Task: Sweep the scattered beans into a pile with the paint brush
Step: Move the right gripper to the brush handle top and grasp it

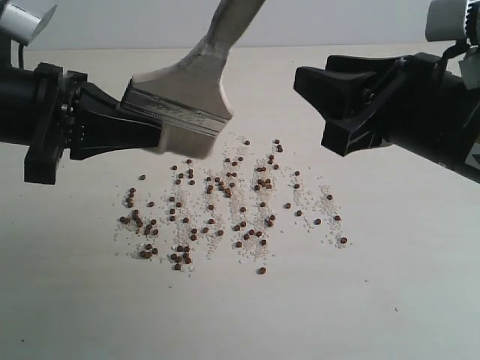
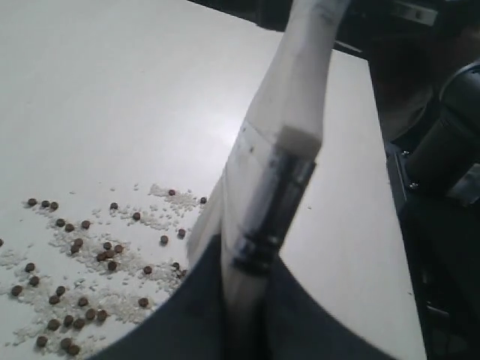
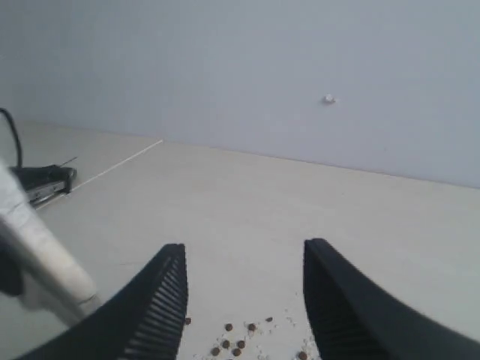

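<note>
The near side of the table (image 1: pixel 240 322) is bare, with free room and no edge close; the beans (image 1: pixel 225 210) lie scattered across the middle, no pile begun, so I judge all sweeping remains. Beyond, the left gripper (image 1: pixel 154 131) clamps the paint brush (image 1: pixel 184 105) at their far-left edge; the right gripper (image 1: pixel 313 111) gapes empty

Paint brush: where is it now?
Exterior view, left of centre: the paint brush is clamped in the left gripper, bristles at the top-left edge of the beans, handle running out the top.
</note>
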